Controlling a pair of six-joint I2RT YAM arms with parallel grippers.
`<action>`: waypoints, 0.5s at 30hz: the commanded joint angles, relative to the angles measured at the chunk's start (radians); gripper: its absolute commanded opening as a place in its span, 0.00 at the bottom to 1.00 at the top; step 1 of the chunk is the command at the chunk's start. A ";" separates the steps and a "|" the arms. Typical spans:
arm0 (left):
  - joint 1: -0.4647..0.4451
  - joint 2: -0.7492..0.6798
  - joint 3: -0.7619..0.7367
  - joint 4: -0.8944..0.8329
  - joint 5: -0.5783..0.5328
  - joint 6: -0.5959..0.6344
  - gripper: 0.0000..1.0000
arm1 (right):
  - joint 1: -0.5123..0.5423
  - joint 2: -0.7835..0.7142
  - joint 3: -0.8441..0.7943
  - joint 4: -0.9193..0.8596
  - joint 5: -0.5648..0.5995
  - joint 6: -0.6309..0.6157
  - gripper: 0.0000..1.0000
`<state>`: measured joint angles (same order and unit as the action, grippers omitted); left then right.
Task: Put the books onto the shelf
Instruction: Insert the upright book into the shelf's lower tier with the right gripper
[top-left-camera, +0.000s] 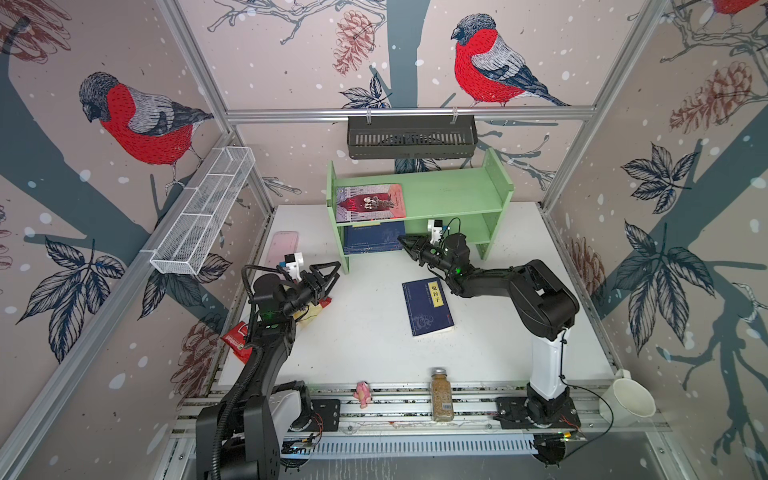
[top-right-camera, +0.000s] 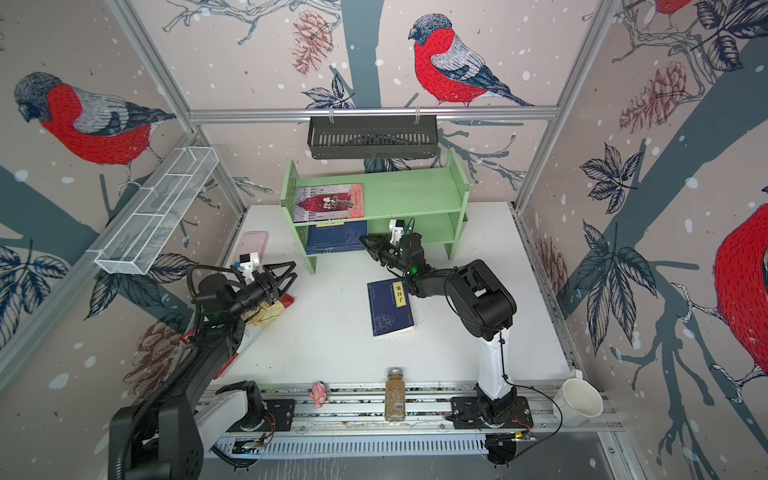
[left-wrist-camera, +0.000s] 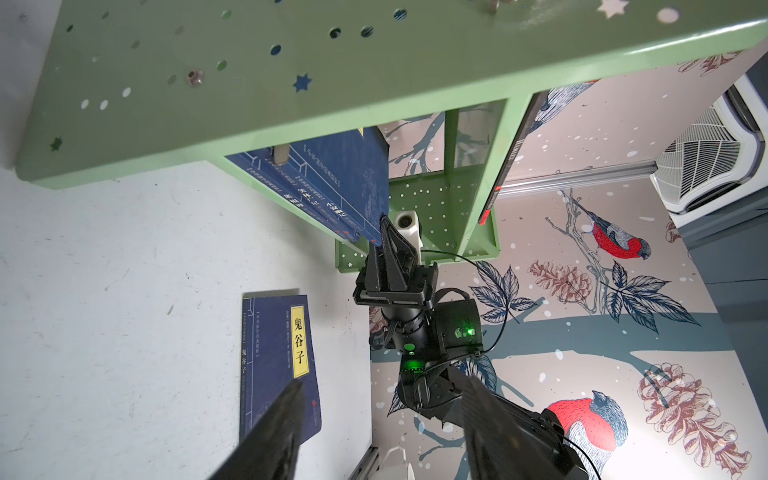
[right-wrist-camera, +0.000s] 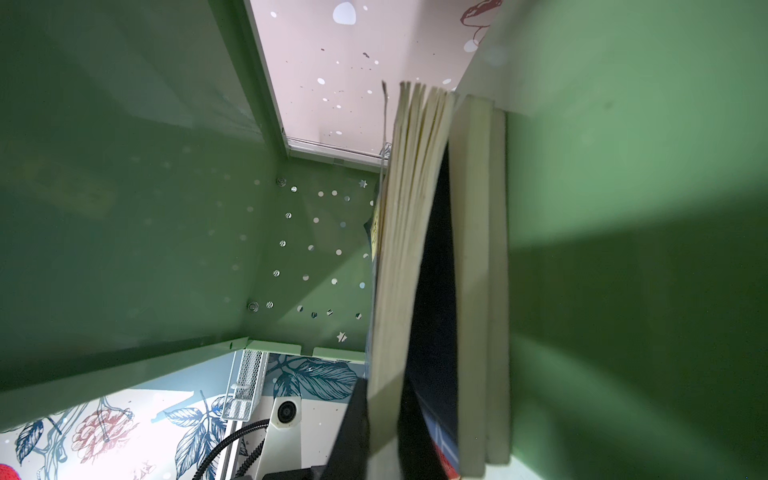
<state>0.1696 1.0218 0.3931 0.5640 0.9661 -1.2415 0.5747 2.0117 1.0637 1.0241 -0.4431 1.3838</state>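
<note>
Light green shelf (top-left-camera: 453, 195) with a pink-red illustrated book (top-left-camera: 371, 202) flat on its upper tier and navy books (top-left-camera: 372, 239) stacked on its lower tier, one pinched by the right gripper (top-left-camera: 401, 240); in front lies another navy book (top-left-camera: 427, 307); near its left post, the left gripper (top-left-camera: 336, 275) gapes empty.

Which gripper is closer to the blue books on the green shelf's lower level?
Right. The right gripper is shut on one of the blue books; the left gripper hangs open outside the shelf's end panel, apart from them.
</note>
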 joint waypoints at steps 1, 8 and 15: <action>0.004 -0.002 0.000 0.056 0.010 -0.012 0.61 | -0.001 -0.007 0.013 -0.007 0.018 -0.026 0.02; 0.004 -0.002 -0.001 0.059 0.011 -0.015 0.61 | -0.003 -0.014 0.000 -0.009 0.024 -0.025 0.05; 0.005 0.000 0.000 0.066 0.015 -0.022 0.61 | -0.001 -0.034 -0.016 -0.030 0.028 -0.030 0.25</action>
<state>0.1730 1.0225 0.3927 0.5705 0.9668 -1.2518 0.5709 1.9942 1.0542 0.9794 -0.4187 1.3769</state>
